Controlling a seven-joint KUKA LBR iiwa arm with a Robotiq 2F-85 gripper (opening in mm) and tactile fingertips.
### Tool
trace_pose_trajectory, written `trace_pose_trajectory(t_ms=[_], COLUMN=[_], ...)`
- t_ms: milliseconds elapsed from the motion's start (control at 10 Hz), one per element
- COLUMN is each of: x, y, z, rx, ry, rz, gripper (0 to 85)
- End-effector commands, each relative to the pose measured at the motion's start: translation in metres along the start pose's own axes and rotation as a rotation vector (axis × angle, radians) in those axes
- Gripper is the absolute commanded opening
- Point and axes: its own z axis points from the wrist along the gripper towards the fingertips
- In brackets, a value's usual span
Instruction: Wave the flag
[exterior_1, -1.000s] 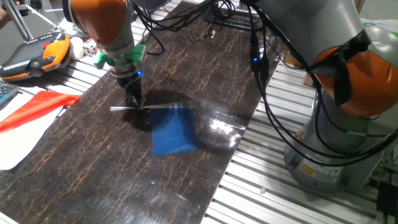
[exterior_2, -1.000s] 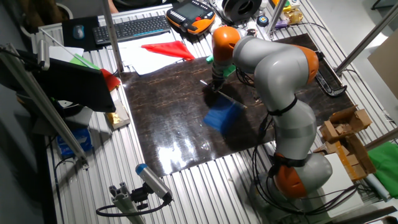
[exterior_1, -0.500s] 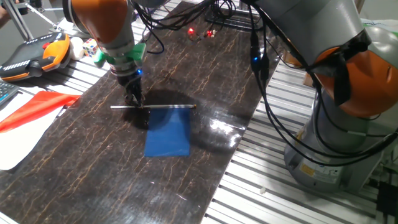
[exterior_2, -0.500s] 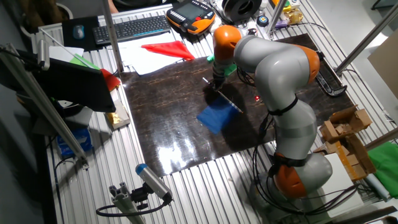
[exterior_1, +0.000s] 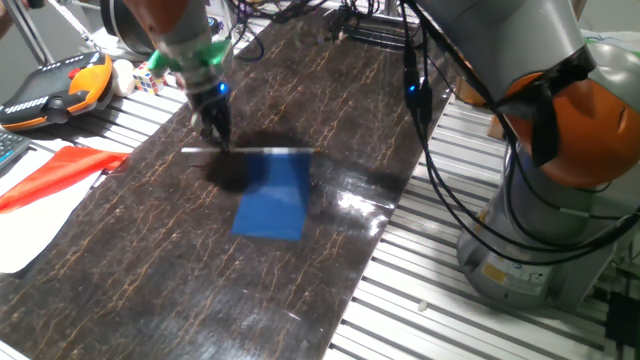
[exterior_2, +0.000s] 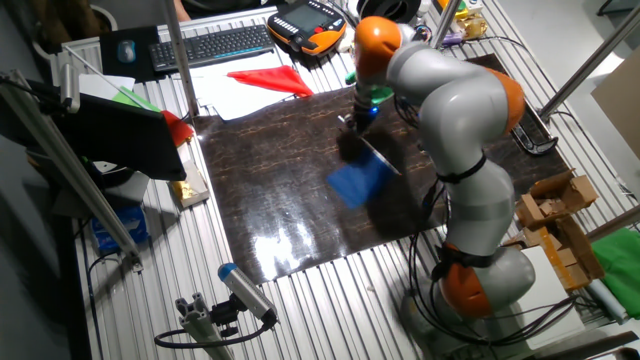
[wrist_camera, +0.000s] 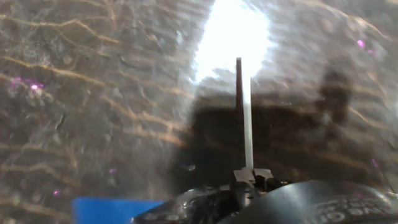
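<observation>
- The fingers (exterior_1: 221, 140) pointed down and were clamped on the stick of the flag (exterior_1: 272, 197), near the stick's bare end.
- The stick lay roughly level, just above the dark mat (exterior_1: 150, 270) on the bench (exterior_1: 400, 300); a short length of it stuck out past the fingers on the far side from the cloth.
- The blue cloth hung from the stick's other end and sloped toward the mat; whether its lower edge touched the mat could not be told.
- In the other fixed view the flag (exterior_2: 360, 180) was beside the arm (exterior_2: 450, 110), over the middle of the mat (exterior_2: 270, 190).
- The hand view showed the stick (wrist_camera: 244, 118) running straight away from the fingers (wrist_camera: 249, 180) over the glossy mat, and a corner of the blue cloth at the lower edge of the frame.
- A red and white sheet (exterior_1: 50, 185) lay on the bench to the side of the mat, well apart from the flag.
- An orange and black pendant (exterior_1: 55, 88) rested beyond that sheet.
</observation>
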Motion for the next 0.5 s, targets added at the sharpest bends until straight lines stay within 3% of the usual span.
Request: trace_pose_trajectory(t_ms=[0, 100, 400], x=[0.008, 0.014, 0.031], y=[-0.002, -0.006, -0.009], z=[-0.02, -0.027, -0.043], rx=[0.002, 0.001, -0.007], ry=[0.011, 0.019, -0.006], rz=[0.005, 0.015, 0.081], gripper=[3.7, 2.0, 1.7])
